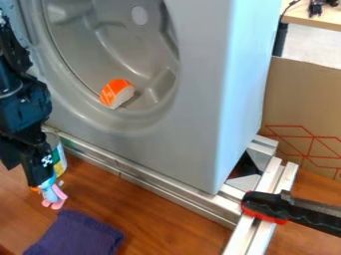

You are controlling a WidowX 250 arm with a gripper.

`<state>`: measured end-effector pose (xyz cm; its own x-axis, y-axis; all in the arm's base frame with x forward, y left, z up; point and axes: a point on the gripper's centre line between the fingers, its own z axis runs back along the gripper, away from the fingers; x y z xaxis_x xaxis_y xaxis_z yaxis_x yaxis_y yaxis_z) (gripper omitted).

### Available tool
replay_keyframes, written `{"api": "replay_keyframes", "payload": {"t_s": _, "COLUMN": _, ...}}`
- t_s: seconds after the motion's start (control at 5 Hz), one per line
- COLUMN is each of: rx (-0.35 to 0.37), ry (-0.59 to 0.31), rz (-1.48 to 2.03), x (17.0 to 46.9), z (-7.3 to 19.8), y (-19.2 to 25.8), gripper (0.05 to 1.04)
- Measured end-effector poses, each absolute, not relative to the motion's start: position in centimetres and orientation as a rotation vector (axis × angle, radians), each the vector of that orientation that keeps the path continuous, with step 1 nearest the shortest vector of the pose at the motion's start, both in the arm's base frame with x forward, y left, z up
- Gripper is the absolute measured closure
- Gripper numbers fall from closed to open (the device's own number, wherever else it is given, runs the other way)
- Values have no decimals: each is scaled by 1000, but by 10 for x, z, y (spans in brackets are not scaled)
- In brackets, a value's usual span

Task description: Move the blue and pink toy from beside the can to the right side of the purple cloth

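Pink-and-blue toy figure (51,194) at gripper's (39,180) tip, near left.
Arm (21,102) hangs steeply down; whether it grips cannot be determined.

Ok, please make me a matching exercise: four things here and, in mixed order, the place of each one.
1. Orange-and-white piece
2. Purple cloth
3. Black-and-red clamp
4. Small toy figure

A. On the metal rails
B. At the lower end of the pincer
C. In the grey round hollow
D. On the wooden surface

Pairs: 1-C, 2-D, 3-A, 4-B
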<state>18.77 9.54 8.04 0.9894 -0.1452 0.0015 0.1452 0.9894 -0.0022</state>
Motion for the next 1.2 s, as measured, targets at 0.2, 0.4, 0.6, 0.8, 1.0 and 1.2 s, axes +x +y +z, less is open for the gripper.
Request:
{"api": "replay_keyframes", "payload": {"t_s": 0.2, "rx": -9, "ry": 10, "rz": -146, "x": 187, "z": 77, "y": 95, "gripper": 85}}
{"api": "replay_keyframes", "payload": {"t_s": 0.4, "rx": -17, "ry": 38, "rz": -102, "x": 194, "z": 67, "y": 100, "gripper": 85}}
{"api": "replay_keyframes", "payload": {"t_s": 0.6, "rx": -2, "ry": 48, "rz": -102, "x": 203, "z": 67, "y": 102, "gripper": 85}}
{"api": "replay_keyframes", "payload": {"t_s": 0.8, "rx": 0, "ry": 80, "rz": -95, "x": 206, "z": 62, "y": 107, "gripper": 85}}
{"api": "replay_keyframes", "payload": {"t_s": 1.0, "rx": 11, "ry": 97, "rz": -75, "x": 209, "z": 59, "y": 111, "gripper": 85}}
{"api": "replay_keyframes", "payload": {"t_s": 1.2, "rx": 33, "ry": 95, "rz": -61, "x": 213, "z": 61, "y": 116, "gripper": 85}}
